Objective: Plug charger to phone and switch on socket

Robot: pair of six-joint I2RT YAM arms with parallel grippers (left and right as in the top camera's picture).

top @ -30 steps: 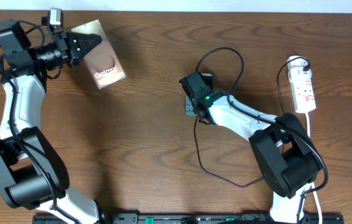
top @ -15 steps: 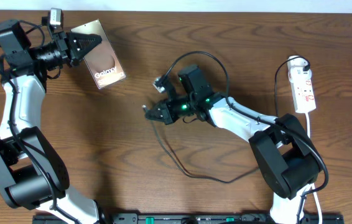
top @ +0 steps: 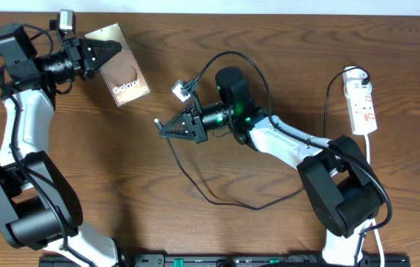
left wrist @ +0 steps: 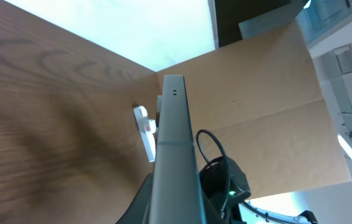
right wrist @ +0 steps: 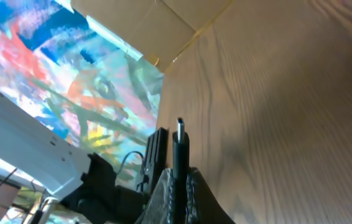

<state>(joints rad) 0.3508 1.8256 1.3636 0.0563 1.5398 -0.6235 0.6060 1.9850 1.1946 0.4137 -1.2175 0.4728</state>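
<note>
My left gripper is shut on the bronze phone, holding it tilted up off the table at the upper left; in the left wrist view the phone's grey edge points away from the camera. My right gripper is shut on the charger's black plug tip, pointing left toward the phone with a gap between them. The thin black cable loops back across the table. The white socket strip lies at the far right with a black plug in its top end.
A wrist camera sits on my right gripper. The strip's white cord runs down the right side. The socket strip also shows small in the left wrist view.
My right gripper has swung left and turned from the table centre toward the phone, carrying the charger tip; the cable loop has trailed after it. The left arm and phone have not moved.
</note>
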